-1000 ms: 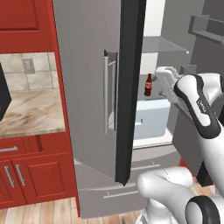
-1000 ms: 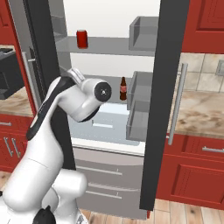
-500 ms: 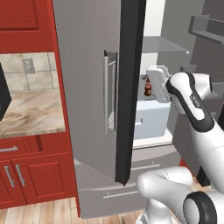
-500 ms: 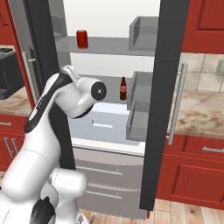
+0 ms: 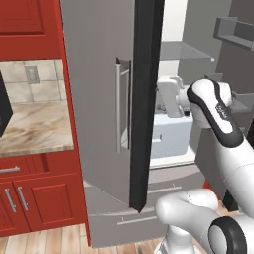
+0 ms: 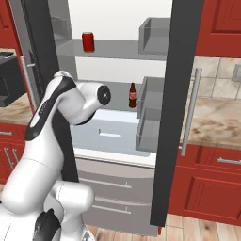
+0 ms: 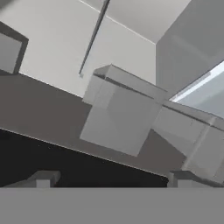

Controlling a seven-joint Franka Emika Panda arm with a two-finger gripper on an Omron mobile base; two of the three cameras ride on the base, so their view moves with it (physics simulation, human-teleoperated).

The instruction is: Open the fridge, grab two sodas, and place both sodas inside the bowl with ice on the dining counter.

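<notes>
Fridge (image 6: pixel 117 56) open; gripper (image 7: pixel 109 177) jaws apart, empty. We should push the left fridge door outward from its inner side, opening it wider

No legible text, brand, number or sign found. The red can (image 6: pixel 88 41) on the fridge's (image 6: pixel 117 28) upper shelf and the brown bottle (image 6: pixel 132 96) below carry no readable label. A small dark marking on the arm's forearm is too small to read.
</notes>
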